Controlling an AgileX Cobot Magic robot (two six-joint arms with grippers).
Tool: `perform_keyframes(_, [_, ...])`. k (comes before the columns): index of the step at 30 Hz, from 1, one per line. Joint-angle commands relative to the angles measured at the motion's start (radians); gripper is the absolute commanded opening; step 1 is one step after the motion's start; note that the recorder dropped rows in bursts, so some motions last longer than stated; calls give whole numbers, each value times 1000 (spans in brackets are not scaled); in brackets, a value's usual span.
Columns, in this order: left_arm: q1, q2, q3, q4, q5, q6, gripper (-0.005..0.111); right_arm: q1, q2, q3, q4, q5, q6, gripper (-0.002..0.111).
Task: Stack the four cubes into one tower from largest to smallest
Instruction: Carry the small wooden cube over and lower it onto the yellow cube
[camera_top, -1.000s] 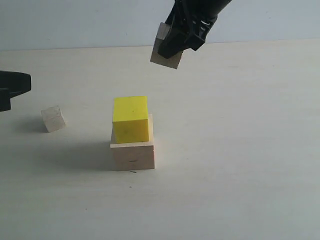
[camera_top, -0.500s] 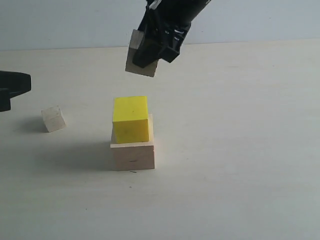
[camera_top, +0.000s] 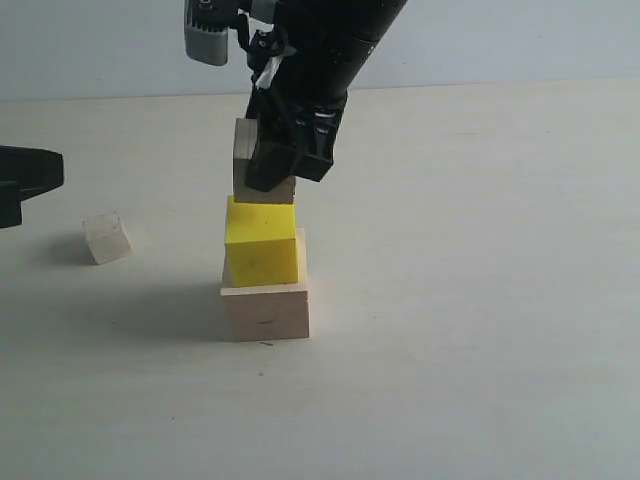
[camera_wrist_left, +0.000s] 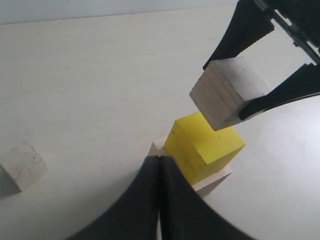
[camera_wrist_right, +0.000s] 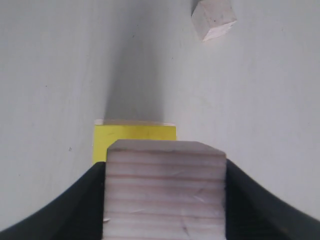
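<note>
The largest pale wood cube (camera_top: 265, 312) stands on the table with the yellow cube (camera_top: 262, 245) on top of it. My right gripper (camera_top: 278, 165) is shut on the smaller grained wood cube (camera_wrist_right: 165, 192), holding it slightly tilted right over the yellow cube (camera_wrist_left: 205, 145). I cannot tell whether the two touch. The smallest whitish cube (camera_top: 106, 237) lies alone to the left, also seen in the right wrist view (camera_wrist_right: 213, 19). My left gripper (camera_wrist_left: 159, 162) is shut and empty, high at the left edge (camera_top: 25, 180), apart from the stack.
Pale tabletop (camera_top: 480, 300) runs all around the stack, and a light wall stands behind it. The right arm's dark body (camera_top: 320, 40) hangs over the stack from above.
The right gripper has carried the grained cube leftward and down, from high at the back right to just over the yellow cube. The left gripper has not moved.
</note>
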Motion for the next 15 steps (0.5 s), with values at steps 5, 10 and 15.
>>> perform_keyframes(5, [1,-8,5,-2,5,-5,0,1,-4,-6,22,33,4,0])
perform_keyframes(10, [1,-8,5,-2,5,-5,0,1,-4,-6,52,36,-6,0])
perform_keyframes(15, [1,-8,5,-2,-2,-5,0,1,-4,-6,62,23,-22,0])
